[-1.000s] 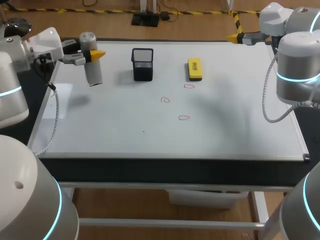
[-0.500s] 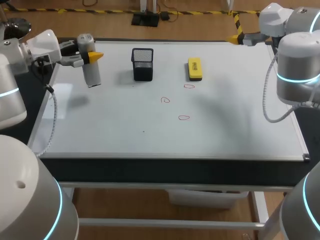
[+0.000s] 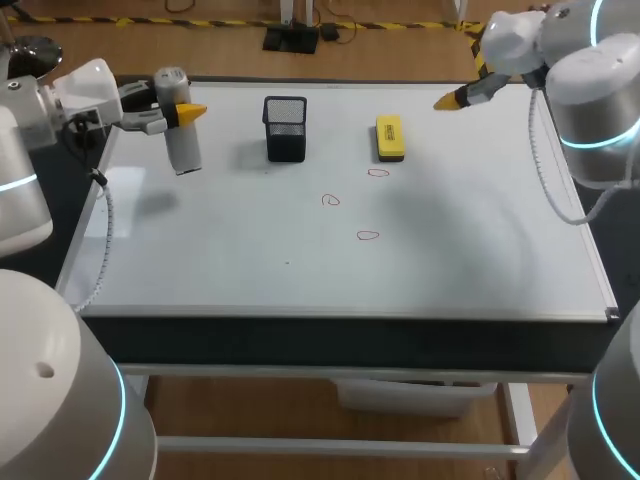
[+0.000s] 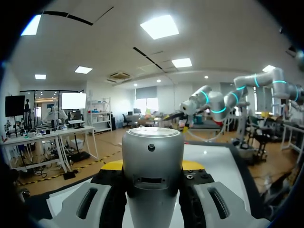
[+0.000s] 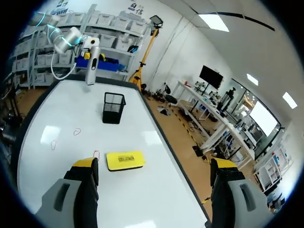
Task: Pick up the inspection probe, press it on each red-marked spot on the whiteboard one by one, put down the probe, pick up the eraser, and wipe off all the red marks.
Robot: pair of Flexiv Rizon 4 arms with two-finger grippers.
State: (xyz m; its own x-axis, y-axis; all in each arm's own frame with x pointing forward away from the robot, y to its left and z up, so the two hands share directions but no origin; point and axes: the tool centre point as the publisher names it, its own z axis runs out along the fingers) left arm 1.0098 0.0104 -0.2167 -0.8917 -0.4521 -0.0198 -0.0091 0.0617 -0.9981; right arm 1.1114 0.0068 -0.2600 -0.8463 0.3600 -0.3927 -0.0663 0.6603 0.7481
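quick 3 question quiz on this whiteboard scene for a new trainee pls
1. True or false: the eraser lies on the whiteboard, apart from the mesh cup.
2. What does the left gripper hold? A the eraser, B the probe, C nothing.
3. How many red marks are on the whiteboard?
Key: 1 true; 2 B; 3 three.

Grey probe (image 3: 180,130) aloft; yellow eraser (image 3: 389,138) (flat) near three red marks (image 3: 330,200).
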